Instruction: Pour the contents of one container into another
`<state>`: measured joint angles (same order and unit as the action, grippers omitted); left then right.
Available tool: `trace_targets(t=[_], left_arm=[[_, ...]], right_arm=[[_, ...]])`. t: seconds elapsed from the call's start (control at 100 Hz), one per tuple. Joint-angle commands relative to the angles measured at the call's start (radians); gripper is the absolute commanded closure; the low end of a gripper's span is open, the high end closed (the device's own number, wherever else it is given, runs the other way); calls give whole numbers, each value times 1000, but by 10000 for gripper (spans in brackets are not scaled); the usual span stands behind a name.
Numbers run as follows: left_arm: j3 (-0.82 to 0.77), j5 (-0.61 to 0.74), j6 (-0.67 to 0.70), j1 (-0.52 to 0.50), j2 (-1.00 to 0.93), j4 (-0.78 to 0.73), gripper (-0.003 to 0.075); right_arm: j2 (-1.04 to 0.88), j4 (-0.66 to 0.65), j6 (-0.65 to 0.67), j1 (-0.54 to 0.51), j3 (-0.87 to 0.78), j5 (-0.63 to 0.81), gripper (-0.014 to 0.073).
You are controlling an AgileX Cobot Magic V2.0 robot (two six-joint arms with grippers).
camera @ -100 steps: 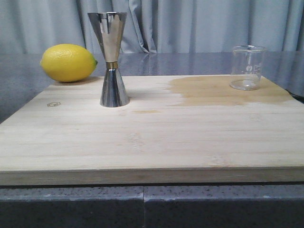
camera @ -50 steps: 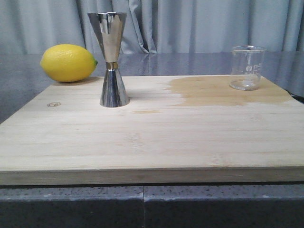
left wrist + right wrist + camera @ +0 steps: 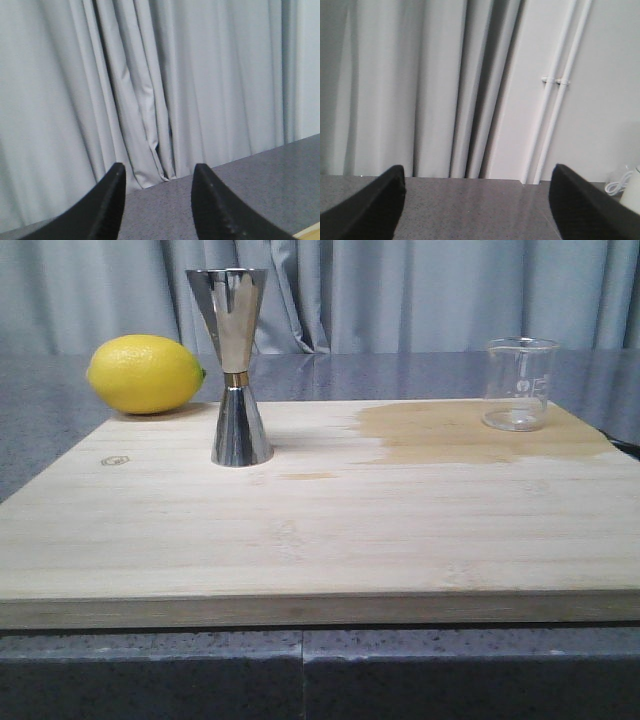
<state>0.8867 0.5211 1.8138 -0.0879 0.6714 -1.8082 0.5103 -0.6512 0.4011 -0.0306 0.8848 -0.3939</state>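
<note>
Wooden board [image 3: 320, 530] fills most of the front view, pale bamboo grain, lying flat on a dark grey speckled counter [image 3: 300, 675]. Darker tan wet-looking patch [image 3: 470, 432] on the board's far right part, plus a small streak [image 3: 307, 476] nearer the middle. Small round mark [image 3: 115, 460] near the board's left edge.

Glass beaker [image 3: 519, 383] stands upright on the far right of the board, at the back of the stained patch, faint printed marks on its side; I can't tell whether there's any liquid in it. Steel jigger [image 3: 236, 365] stands upright on the far left-centre of the board, gold band at its waist, well apart from the beaker. Lemon [image 3: 146, 373] sits just left of the jigger at the board's back-left corner.

Grey pleated curtain [image 3: 400, 295] across the whole back of the room. Right wrist view also shows a plain wall with two white pipes [image 3: 559, 95] running up it.

My left gripper [image 3: 157, 172]: black fingers parted, nothing between them, just curtain and counter beyond. My right gripper [image 3: 477, 175]: fingers spread wide, nothing held. Neither is near the board in the front view.
</note>
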Motion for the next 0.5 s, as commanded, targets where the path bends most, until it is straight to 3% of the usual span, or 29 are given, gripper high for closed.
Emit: trace_targets(t=[0.0,0.16,0.49], left_arm=[[-63,-97,17,-4,-68,47,440],[-261,-184,19,-4,-209,47,440],[-594,-269,81,-4,-472,47,440]], right_arm=[[-55,-10,-9,-6,8,19,95],[-189,6,-9,-6,-101,82,186],[-458,62,-9,-6,-374,73,189]])
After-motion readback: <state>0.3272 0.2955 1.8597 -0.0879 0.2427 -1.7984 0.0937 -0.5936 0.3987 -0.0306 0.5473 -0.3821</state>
